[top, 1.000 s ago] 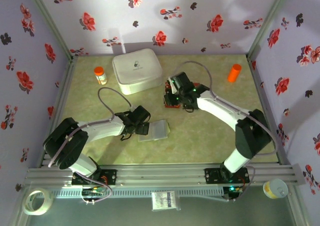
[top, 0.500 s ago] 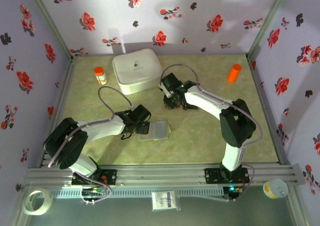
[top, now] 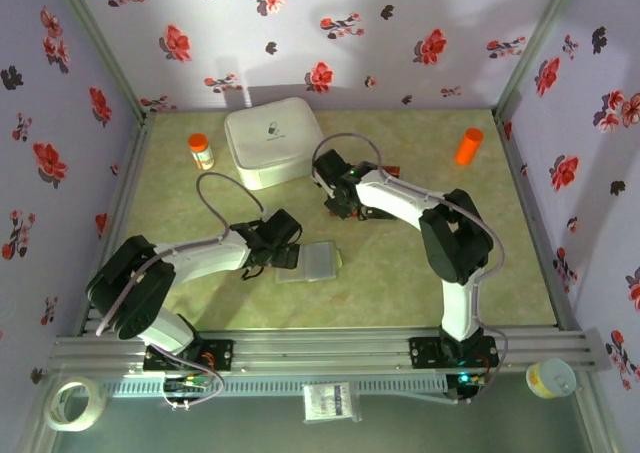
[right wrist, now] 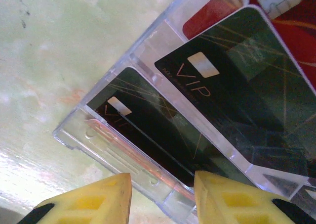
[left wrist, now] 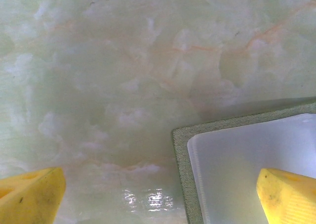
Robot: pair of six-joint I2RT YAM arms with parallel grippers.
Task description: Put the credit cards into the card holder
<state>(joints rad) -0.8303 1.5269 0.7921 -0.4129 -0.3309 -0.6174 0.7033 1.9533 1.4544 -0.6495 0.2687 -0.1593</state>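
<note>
Credit cards (right wrist: 163, 135) lying stepped in clear tray (right wrist: 94, 135) for easy grabbing, right gripper (right wrist: 160, 197) half open above, empty; nearer, left gripper (left wrist: 158, 194) wide open, empty, over card holder (left wrist: 178, 150), maybe to steady it.

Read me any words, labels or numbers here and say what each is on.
"VIP": upper black card, gold letters under its chip.
Lower black card: faint gold lettering, too blurred.
White box: small lid mark, too small to read.
Bottle label: too small to read.
</note>
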